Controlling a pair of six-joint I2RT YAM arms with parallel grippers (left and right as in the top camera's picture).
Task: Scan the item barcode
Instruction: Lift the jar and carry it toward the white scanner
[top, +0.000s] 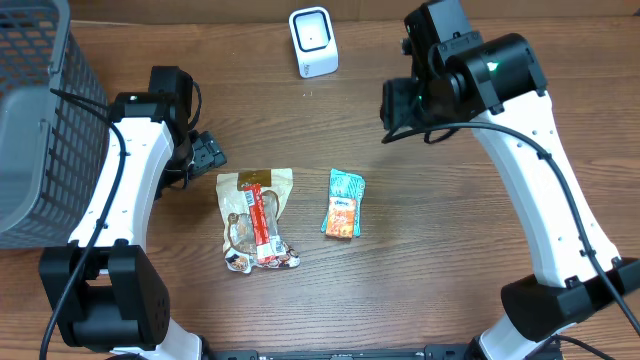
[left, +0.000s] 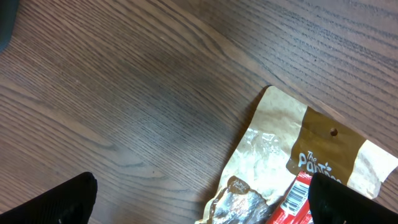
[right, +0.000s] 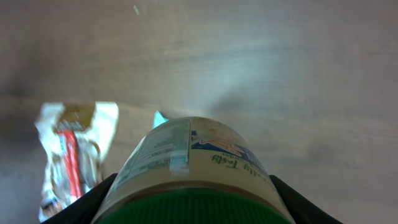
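Right claw (right: 193, 198) grips a green-lidded jar (right: 186, 146), its jaws part-way open around the jar's sides.
White scanner (top: 313, 41) stands well apart from it; snack bag (top: 257, 220) and teal packet (top: 343, 203) lie beyond the jar. Left claw (top: 208, 155) gapes wide, empty.

Brown snack bag (left: 323, 143), left of centre on the table: white lettering starts with a small "The"; under it is a larger word beginning "Pa". The rest is unclear in the left wrist view.
Red packet (left: 297, 198) at the same bag: a black-and-white barcode on its end, digits too small to read. From overhead, pale lettering runs along its length, illegible.
Green-lidded jar (right: 193, 165), right wrist view: a white panel of fine print on the label's left. On the right is a blue-edged picture with a curved line of script below. No word can be made out.
Teal and orange pouch (top: 343, 203), centre: a white patch of lettering mid-pack, unreadable.
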